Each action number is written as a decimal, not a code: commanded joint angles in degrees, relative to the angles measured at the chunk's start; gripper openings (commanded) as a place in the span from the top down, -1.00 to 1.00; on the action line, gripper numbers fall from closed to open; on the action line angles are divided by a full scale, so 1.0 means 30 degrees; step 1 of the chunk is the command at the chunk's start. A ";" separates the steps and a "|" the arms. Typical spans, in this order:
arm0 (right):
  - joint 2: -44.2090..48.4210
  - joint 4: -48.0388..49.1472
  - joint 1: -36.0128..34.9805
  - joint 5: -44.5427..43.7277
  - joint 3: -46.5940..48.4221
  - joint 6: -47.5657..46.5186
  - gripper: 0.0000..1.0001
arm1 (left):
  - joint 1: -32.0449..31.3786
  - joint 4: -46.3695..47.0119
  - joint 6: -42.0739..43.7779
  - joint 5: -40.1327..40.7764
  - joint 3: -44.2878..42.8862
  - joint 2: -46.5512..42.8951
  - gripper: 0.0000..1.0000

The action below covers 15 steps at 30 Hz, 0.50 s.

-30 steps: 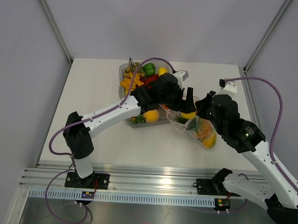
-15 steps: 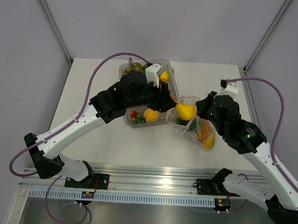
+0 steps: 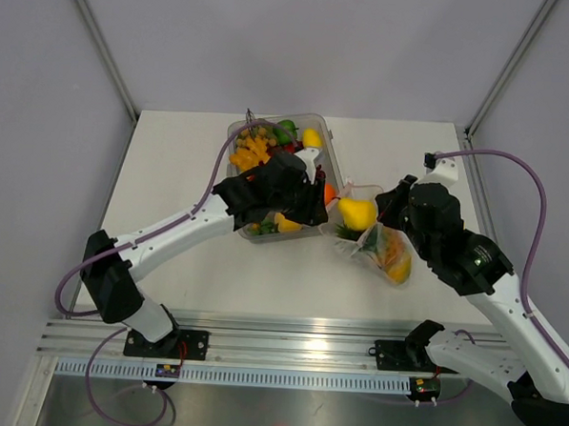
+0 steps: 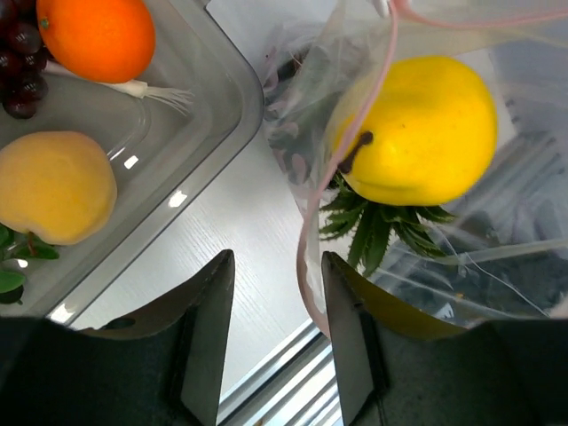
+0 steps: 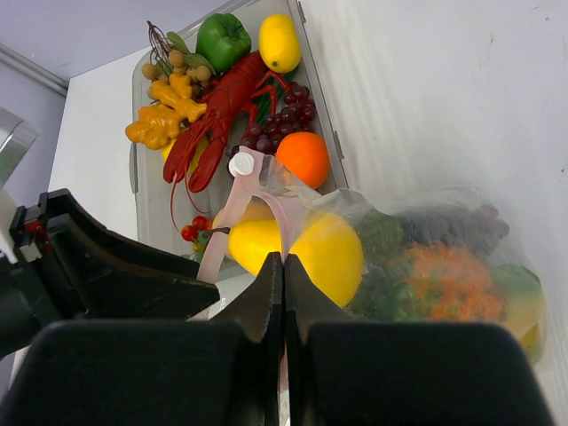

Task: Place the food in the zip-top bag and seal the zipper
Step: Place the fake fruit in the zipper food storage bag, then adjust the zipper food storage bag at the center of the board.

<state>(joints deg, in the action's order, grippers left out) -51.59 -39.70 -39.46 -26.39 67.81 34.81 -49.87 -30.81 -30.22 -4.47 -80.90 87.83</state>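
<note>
Two grippers: right gripper (image 5: 282, 259) clamped on the zipper (image 5: 228, 213) of the zip-top bag (image 5: 426, 244), yellow pear (image 4: 417, 129) inside just ahead of it; left gripper (image 4: 277, 263) apart and empty, bag just ahead-right.

Zip-top bag (image 3: 376, 243) right of tray (image 3: 332, 160)

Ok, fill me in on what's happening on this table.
The right gripper is shut on the pink zipper edge of the zip-top bag, holding its mouth up. A yellow pear sits in that mouth, above other toy food already inside. The left gripper is open and empty, between the bag and the clear tray. The tray holds an orange, grapes, a lobster, a lemon and a green pepper. The bag is not yet sealed.
</note>
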 commanded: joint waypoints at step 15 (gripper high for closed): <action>-0.0350 -0.2178 0.0117 -0.4769 0.4842 -0.3864 1.00 | 0.0422 0.1510 -0.1353 -0.3402 -0.6046 0.1190 1.00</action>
<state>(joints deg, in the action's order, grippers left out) -52.71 -48.23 -39.31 -35.70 74.17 29.36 -48.18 -30.00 -32.93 -10.83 -93.36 94.52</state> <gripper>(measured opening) 0.010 0.005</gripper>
